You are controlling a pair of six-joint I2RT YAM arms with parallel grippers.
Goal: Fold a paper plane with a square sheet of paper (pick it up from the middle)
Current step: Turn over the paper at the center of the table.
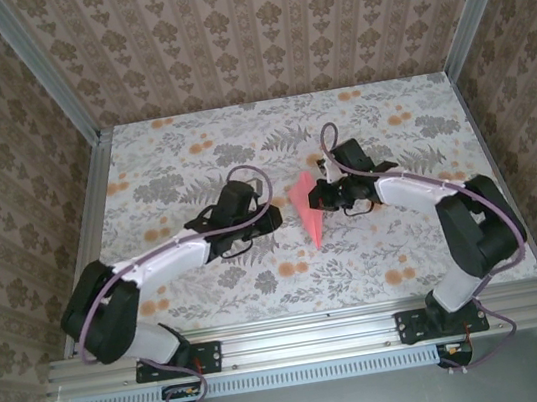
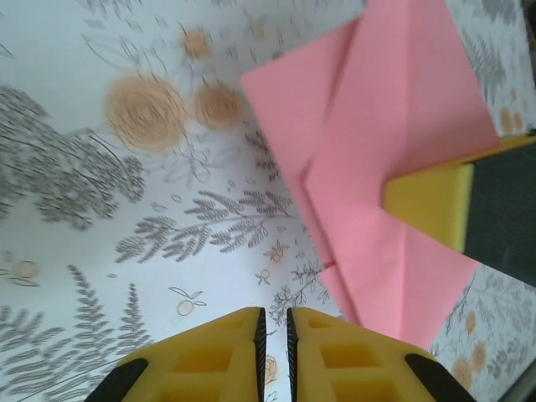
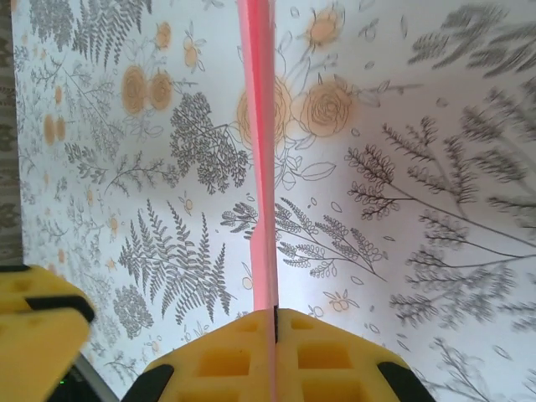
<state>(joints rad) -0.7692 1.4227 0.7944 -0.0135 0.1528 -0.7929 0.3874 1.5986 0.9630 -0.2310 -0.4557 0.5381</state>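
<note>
The salmon pink paper plane is a folded dart held on edge over the middle of the table, its tip pointing toward the near edge. My right gripper is shut on its right side. In the right wrist view the paper runs edge-on straight out from the pinched right gripper. My left gripper sits just left of the plane, apart from it. In the left wrist view the folded layers lie upper right, with a yellow right finger on them. The left gripper is slightly open with nothing in it.
A floral tablecloth covers the table. Patterned walls and aluminium posts close in the back and sides. A metal rail runs along the near edge by both arm bases. A left finger shows at the right wrist view's lower left.
</note>
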